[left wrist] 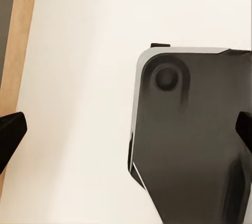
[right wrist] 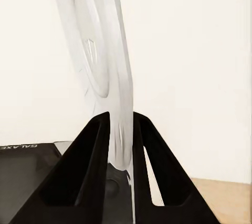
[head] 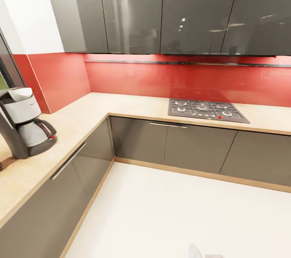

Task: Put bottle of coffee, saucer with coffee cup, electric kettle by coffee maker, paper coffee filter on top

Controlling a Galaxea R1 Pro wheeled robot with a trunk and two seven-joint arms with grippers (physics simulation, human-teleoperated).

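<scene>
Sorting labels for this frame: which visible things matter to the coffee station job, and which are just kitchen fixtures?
Job:
coffee maker on the countertop
saucer, edge pinched in the right gripper

Just there:
stove
upper cabinets
lower cabinets
red backsplash
floor

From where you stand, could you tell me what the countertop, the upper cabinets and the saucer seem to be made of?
Countertop: pale matte wood or wood-look laminate, faintly grained.
Upper cabinets: dark grey, high-gloss lacquer or glass; they mirror ceiling lights.
Saucer, pinched in the right gripper: glossy white, likely glazed ceramic, though its edge looks slightly translucent, so glass is possible.
</scene>
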